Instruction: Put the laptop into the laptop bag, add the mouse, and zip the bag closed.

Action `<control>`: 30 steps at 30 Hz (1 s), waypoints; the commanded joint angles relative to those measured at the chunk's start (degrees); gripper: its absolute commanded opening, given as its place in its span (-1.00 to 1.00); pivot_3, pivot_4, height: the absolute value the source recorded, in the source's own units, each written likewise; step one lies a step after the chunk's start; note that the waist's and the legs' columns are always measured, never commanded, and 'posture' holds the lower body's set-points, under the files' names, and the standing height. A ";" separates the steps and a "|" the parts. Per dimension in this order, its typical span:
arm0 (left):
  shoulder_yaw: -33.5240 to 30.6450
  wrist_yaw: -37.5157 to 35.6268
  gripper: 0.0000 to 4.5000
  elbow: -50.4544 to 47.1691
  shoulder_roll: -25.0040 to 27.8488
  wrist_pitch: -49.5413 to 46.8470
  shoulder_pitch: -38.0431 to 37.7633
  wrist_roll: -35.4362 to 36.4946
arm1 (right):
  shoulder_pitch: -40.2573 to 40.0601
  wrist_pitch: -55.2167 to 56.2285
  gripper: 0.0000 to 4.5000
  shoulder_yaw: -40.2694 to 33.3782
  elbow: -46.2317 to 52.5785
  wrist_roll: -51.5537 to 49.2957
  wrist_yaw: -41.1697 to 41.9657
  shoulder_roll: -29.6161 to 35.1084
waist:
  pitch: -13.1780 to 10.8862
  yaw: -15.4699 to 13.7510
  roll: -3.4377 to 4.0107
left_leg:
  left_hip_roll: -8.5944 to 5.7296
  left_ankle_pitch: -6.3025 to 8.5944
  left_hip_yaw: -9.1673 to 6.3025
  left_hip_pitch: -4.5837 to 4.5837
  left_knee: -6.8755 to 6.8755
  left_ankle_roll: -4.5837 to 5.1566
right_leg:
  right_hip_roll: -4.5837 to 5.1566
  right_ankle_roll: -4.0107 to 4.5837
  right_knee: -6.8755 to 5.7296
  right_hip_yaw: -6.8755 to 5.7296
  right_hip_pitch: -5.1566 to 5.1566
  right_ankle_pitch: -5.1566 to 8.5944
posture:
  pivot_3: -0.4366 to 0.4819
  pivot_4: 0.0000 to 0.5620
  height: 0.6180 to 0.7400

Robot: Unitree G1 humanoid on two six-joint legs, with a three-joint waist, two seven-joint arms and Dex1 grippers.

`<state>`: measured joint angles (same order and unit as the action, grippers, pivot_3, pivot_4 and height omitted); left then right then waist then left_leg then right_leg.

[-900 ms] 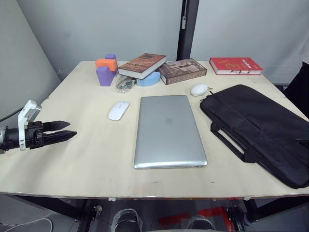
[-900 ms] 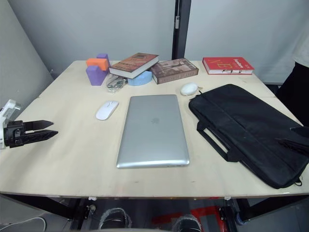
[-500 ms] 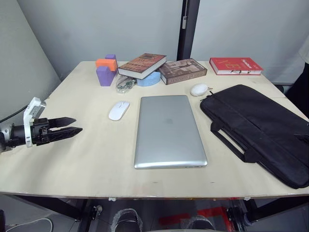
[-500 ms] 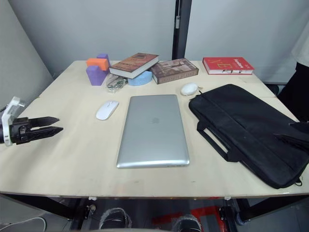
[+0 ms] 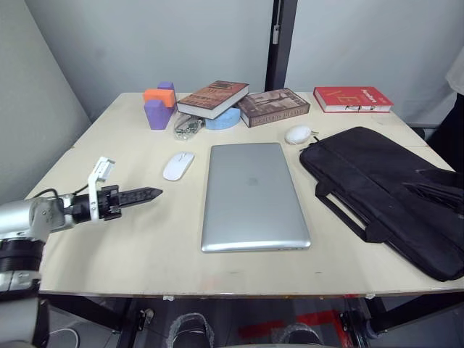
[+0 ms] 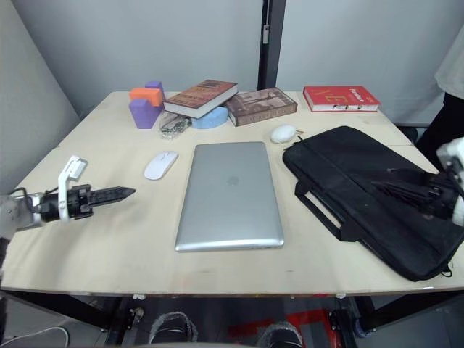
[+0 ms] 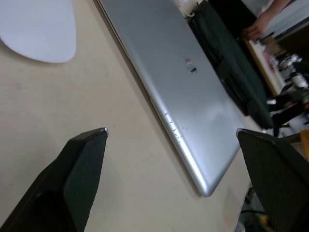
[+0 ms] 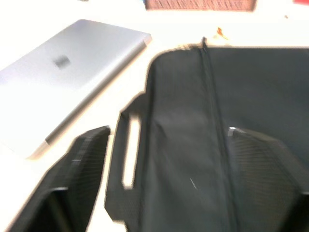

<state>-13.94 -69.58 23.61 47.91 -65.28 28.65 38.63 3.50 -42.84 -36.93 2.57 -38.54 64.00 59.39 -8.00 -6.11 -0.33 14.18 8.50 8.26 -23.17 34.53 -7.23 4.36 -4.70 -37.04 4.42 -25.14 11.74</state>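
Left gripper (image 5: 148,193) low over table (image 5: 130,246), fingers spread, aimed at laptop (image 5: 253,196). Right gripper (image 6: 395,187) above laptop bag (image 6: 362,188), fingers spread.

Bench layout
The laptop (image 5: 254,196) is lying mid-bench (image 5: 145,246), the laptop bag (image 5: 384,192) sitting just right of it, a mouse (image 5: 178,165) lying left, books (image 5: 212,98) resting behind.
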 commanded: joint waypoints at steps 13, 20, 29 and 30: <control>0.90 11.34 1.00 22.48 -10.90 -11.04 19.10 -1.47 | 14.41 3.19 -0.99 20.06 6.26 5.19 -9.17 -4.38 | -0.01 0.30 -0.01 | -0.06 -0.01 -0.06 -0.06 -0.03 -0.04 | 0.00 0.00 0.09 -0.01 0.06 -0.01 | -0.05 -0.47 0.83; 5.26 10.28 1.00 28.91 -14.87 -9.21 23.90 -5.46 | 22.86 1.46 -0.99 36.26 5.03 15.17 -15.10 -8.71 | -0.02 0.01 -0.03 | -0.04 -0.05 -0.21 -0.06 -0.19 -0.14 | -0.02 -0.01 0.18 -0.17 0.14 -0.02 | -0.05 -0.47 0.83; 6.02 9.07 1.00 38.93 -18.51 -3.28 29.91 -10.28 | 31.46 0.74 -0.99 44.77 -10.59 25.16 -23.14 -18.46 | -0.04 -0.11 -0.04 | -0.10 -0.19 -0.28 -0.08 -0.26 -0.42 | 0.04 -0.01 0.35 -0.26 0.26 -0.03 | -0.05 -0.47 0.83; 5.91 9.24 1.00 40.18 -18.94 -2.22 30.19 -10.91 | 32.08 1.32 -0.99 45.51 -12.43 26.23 -23.71 -19.68 | -0.04 -0.06 -0.04 | -0.10 -0.20 -0.30 -0.09 -0.27 -0.42 | 0.04 -0.01 0.35 -0.29 0.27 -0.03 | -0.05 -0.47 0.83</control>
<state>-8.31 -60.36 61.85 29.22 -69.48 57.78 29.25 34.12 -42.39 7.93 -7.71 -14.11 41.67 40.84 -8.04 -6.17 -0.38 14.08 8.30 7.95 -23.26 34.25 -7.66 4.40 -4.71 -36.68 4.11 -24.87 11.70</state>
